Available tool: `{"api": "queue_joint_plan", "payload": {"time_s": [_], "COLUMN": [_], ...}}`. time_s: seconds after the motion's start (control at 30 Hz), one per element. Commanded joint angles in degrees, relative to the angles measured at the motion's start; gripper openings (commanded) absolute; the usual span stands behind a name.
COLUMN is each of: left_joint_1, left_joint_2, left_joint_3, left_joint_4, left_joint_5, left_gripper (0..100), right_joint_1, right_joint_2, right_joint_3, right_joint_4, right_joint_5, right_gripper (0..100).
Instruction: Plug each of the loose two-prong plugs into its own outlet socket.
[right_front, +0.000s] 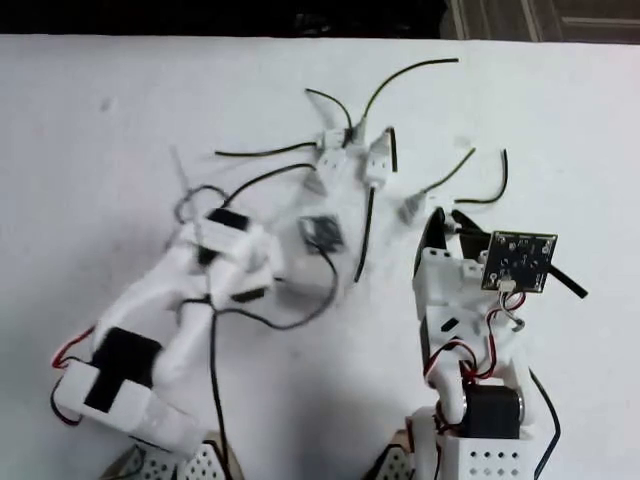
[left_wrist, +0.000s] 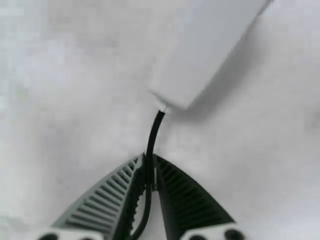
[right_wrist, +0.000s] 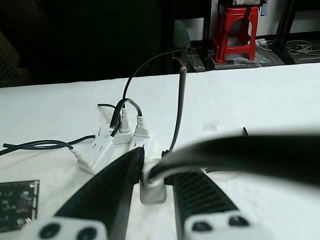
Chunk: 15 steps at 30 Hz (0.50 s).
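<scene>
My left gripper (left_wrist: 150, 172) is shut on a thin black cord (left_wrist: 154, 132) that runs to a white plug body (left_wrist: 200, 50) lying on the table just ahead. In the high view this gripper (right_front: 262, 285) sits left of centre, near a small square block (right_front: 320, 232) with a looping cord. My right gripper (right_wrist: 152, 192) is shut on a white plug (right_wrist: 152, 186) whose black cord (right_wrist: 180, 105) sweeps off to the right. In the high view the right gripper (right_front: 438, 222) holds that plug (right_front: 412, 207) right of the white outlet cluster (right_front: 345, 155), where plugs (right_wrist: 141, 131) sit with cords.
A short loose black cord (right_front: 495, 185) lies right of the right gripper. A small circuit board (right_front: 518, 262) is mounted on the right arm. The white table (right_front: 100, 150) spreads wide at the left and far right. Beyond the far edge stands a red stool (right_wrist: 237, 30).
</scene>
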Motion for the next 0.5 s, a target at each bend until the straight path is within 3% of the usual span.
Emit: {"api": "queue_joint_plan", "payload": {"time_s": [0.0, 0.27, 0.47], "left_joint_1": [-9.6, -22.3, -21.9], "left_joint_2": [-7.8, -16.3, -17.3], "left_joint_3": [-0.2, 0.0, 10.8], "left_joint_4": [-1.0, -2.9, -5.8], "left_joint_5": [0.6, 1.1, 0.6], "left_gripper": [2, 2, 2], "right_joint_1": [0.5, 0.4, 0.4], "right_joint_2": [-0.2, -0.2, -0.2], "right_joint_3": [-1.1, -1.1, -1.1], "right_joint_4": [-1.4, -1.4, -1.2], "right_joint_5": [0.7, 0.8, 0.9], "right_gripper": [1.7, 1.7, 1.7]}}
